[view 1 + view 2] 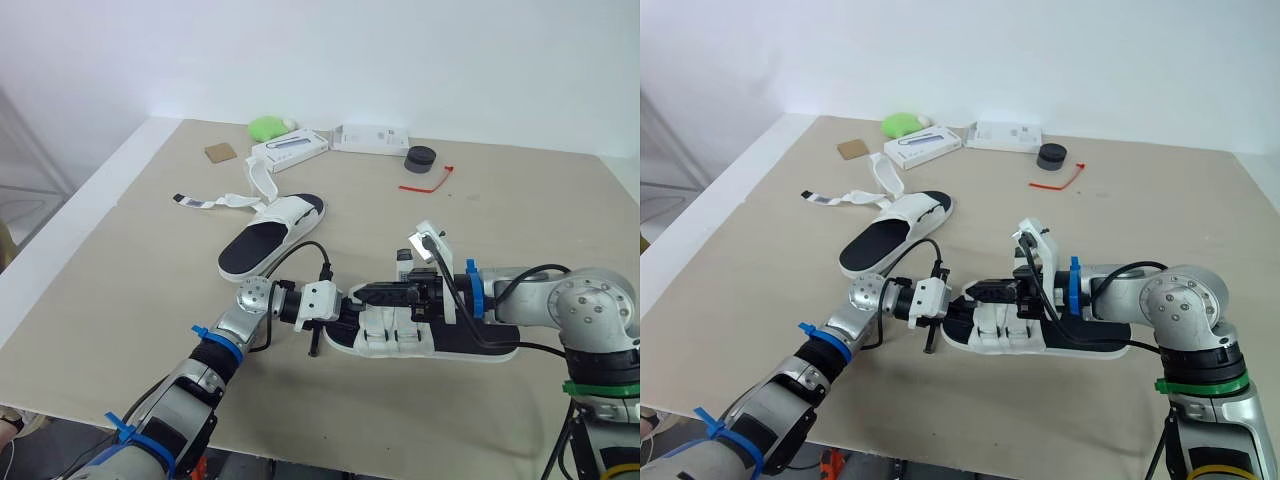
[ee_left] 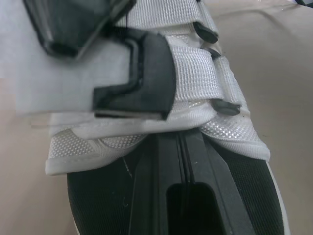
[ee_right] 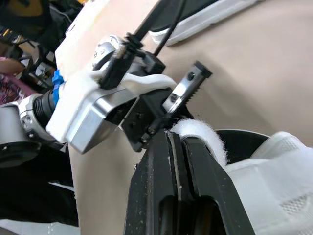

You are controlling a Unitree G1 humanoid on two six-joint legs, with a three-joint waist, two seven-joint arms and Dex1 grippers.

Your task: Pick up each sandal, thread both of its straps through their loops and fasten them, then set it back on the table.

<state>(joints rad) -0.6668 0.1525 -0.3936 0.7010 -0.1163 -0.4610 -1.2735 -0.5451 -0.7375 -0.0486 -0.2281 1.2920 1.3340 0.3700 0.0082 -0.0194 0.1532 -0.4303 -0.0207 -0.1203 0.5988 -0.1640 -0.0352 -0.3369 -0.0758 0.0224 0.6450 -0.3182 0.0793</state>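
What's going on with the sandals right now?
Both grippers are working on the near sandal, which lies on the table. The right gripper is shut on a white strap over the front, while the left gripper sits shut at the toe end. Whether the straps are fastened can't be told. The far sandal lies apart from both grippers, straps splayed open.

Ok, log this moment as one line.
near sandal: on table | right gripper: shut on strap | left gripper: at toe end | far sandal: straps unfastened
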